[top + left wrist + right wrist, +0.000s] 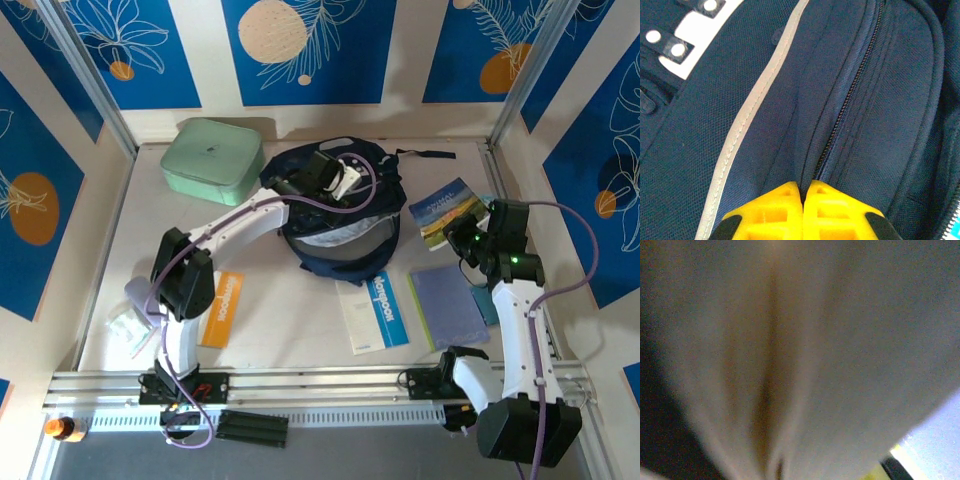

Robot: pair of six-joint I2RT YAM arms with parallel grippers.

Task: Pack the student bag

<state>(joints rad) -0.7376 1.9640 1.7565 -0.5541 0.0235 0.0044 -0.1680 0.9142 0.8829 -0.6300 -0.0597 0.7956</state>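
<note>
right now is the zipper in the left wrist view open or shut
Shut, along the stretch that shows: the zipper teeth meet in one dark line on the student bag, down to the left gripper.

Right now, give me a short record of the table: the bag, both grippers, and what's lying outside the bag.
bag: navy student bag, middle of the table
left gripper: shut, tips against the bag's zipper
right gripper: at the edge of the landscape-cover book; grip unclear, wrist view blurred
outside bag: mint-green case, orange booklet, white-and-blue booklet, purple notebook
</note>
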